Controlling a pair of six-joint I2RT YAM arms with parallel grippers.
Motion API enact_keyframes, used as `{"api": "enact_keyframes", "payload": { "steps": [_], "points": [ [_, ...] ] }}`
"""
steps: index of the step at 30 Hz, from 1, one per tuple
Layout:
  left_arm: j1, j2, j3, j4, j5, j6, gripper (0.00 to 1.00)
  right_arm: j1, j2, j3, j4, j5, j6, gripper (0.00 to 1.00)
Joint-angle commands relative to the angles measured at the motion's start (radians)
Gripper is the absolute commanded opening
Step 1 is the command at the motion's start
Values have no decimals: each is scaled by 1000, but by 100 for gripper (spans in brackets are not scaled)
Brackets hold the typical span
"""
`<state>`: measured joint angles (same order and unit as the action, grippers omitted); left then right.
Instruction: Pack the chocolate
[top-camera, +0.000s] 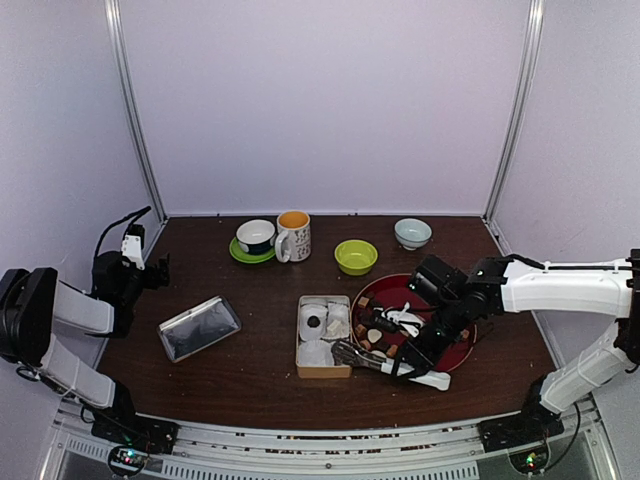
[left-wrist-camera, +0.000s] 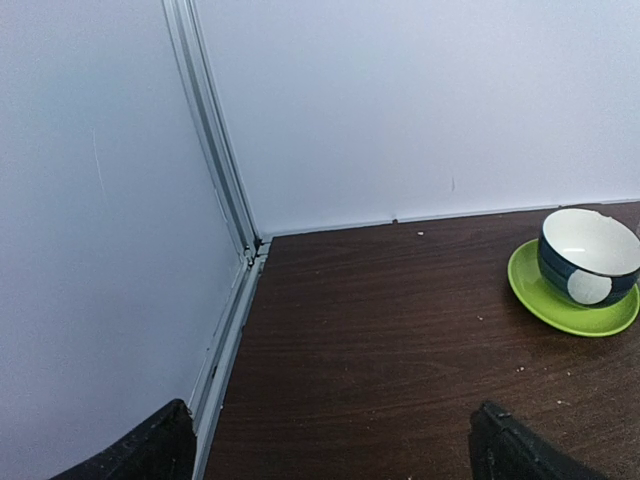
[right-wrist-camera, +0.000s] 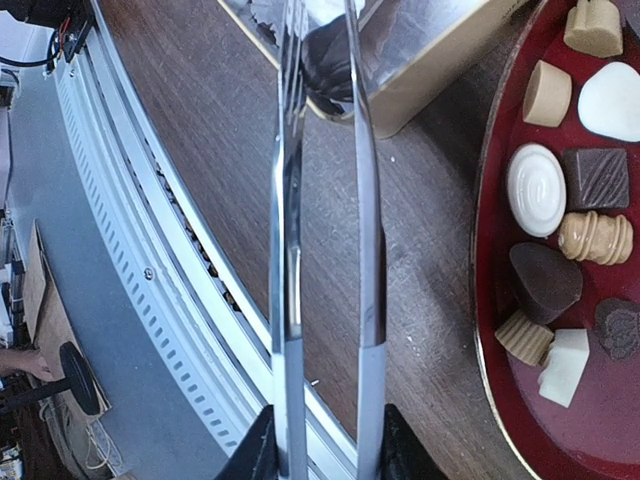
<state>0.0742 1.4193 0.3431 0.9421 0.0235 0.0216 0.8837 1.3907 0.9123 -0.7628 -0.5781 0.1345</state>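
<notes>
Between the tips of the silver tongs (right-wrist-camera: 285, 250), straight ahead of the right end effector (right-wrist-camera: 325, 455), we see one dark chocolate (right-wrist-camera: 328, 65) pinched. That end effector is loosening its hold on the tongs' two arms, its fingers (right-wrist-camera: 250, 450) on the outside of each arm. The pinched piece sits at the edge of the tan box (right-wrist-camera: 440, 60); we cannot tell whether it touches the box wall.

To the right of the tongs in the wrist view lies the red plate (right-wrist-camera: 490, 330), and on it rest the other chocolates (right-wrist-camera: 597, 178): cream rounds, tan ridged pieces, dark squares and a dark wedge, set close together. From above, the right end effector (top-camera: 415, 362) reaches over the plate's near rim toward the box, where white paper liners (top-camera: 313, 322) fill the compartments.

Far off to the left, the left end effector (left-wrist-camera: 330, 445) hangs above bare surface (left-wrist-camera: 380, 340) with its fingers (left-wrist-camera: 140, 450) spread fully apart and nothing between them. Ahead of it and to its right stands a dark cup (left-wrist-camera: 590, 255) on a green saucer (left-wrist-camera: 545, 300). A clear plastic lid (top-camera: 198, 328) lies between the two end effectors, nearer the left one.
</notes>
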Motion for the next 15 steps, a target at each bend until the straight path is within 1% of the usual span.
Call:
{"api": "enact_keyframes", "payload": {
  "steps": [1, 10, 15],
  "points": [
    [8, 5, -6, 55, 10, 11, 98, 6, -10, 16, -8, 34, 4, 31],
    [8, 6, -6, 55, 10, 11, 98, 7, -13, 32, -15, 51, 0, 38],
    [8, 5, -6, 55, 10, 11, 98, 7, -15, 46, -16, 59, -1, 37]
  ]
}}
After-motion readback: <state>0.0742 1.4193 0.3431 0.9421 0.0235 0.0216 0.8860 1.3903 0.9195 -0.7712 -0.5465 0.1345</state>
